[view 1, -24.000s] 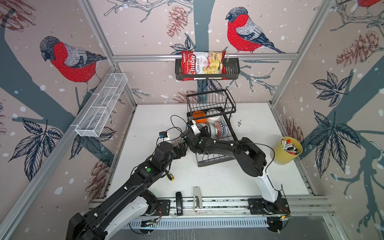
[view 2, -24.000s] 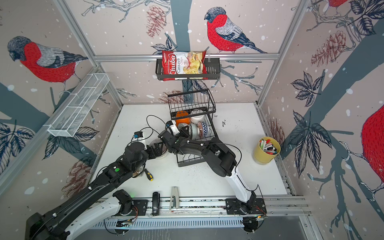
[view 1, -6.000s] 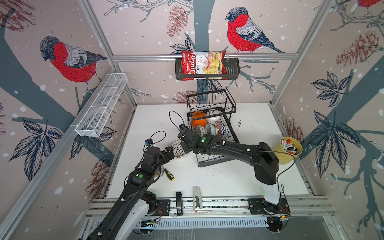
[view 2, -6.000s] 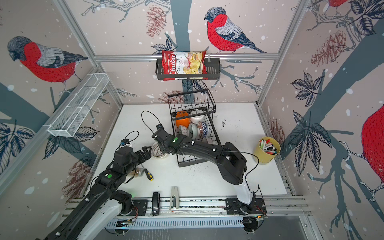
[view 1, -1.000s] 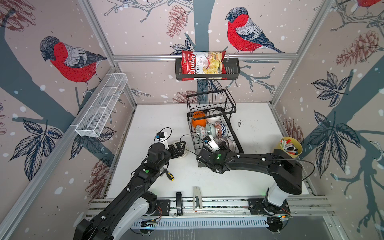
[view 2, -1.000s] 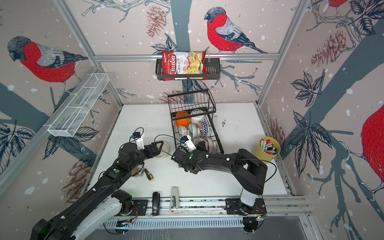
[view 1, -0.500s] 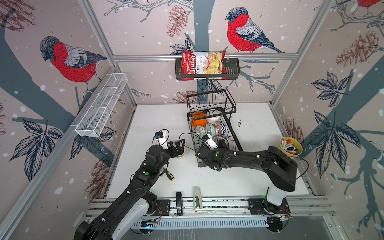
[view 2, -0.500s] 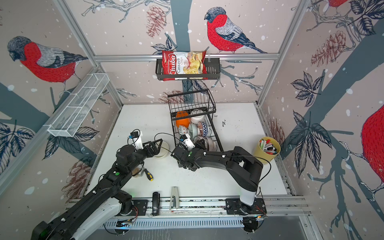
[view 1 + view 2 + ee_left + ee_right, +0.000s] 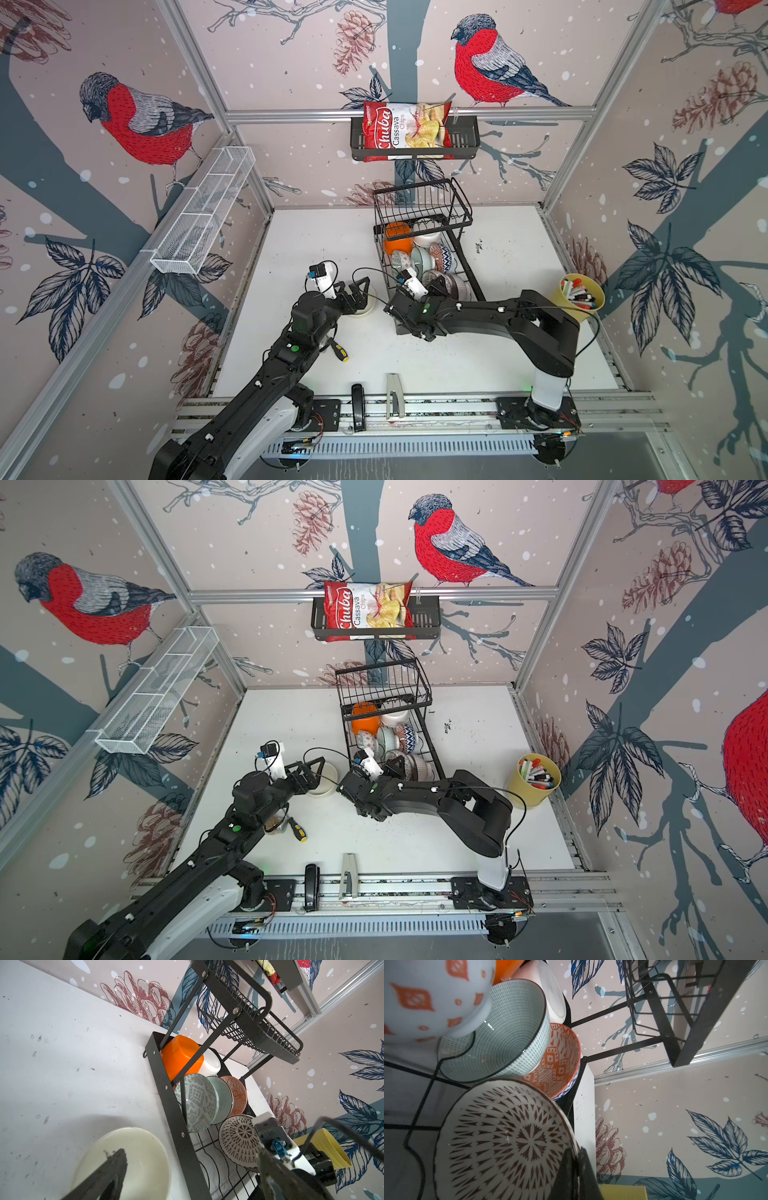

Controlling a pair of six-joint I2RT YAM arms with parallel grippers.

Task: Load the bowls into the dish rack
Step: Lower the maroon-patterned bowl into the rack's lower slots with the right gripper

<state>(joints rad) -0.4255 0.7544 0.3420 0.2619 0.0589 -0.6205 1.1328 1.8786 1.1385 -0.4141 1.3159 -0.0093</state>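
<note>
Fingers [image 9: 108, 1169] of the left gripper [image 9: 358, 290] stand wide over the white bowl [image 9: 143, 1153]. That bowl sits upright on the table just left of the rack [image 9: 176, 1118], with one finger above its hollow. The right gripper [image 9: 576, 1167] is pinched tight at the rim of the mauve bowl [image 9: 508, 1136], which stands on edge in the rack's front slots, and it seems to hold it. More bowls lean in rows behind it, under the rack's raised basket.

For a clean pick I would put one finger inside the white bowl and one outside. Grip the wall near the rim, then lift high enough to clear the rack's side rail. The right arm crowds the rack's front, so it should release and back away first, or the two arms may meet.

The table [image 9: 436, 365] is white, hard and scuffed, so a glazed bowl may skid if nudged. A screwdriver [image 9: 340, 353] lies front-left of the rack and a yellow cup [image 9: 579, 297] stands to its right. A chips basket [image 9: 465, 141] hangs on the wall behind the rack, a mesh shelf [image 9: 203, 212] to the left.
</note>
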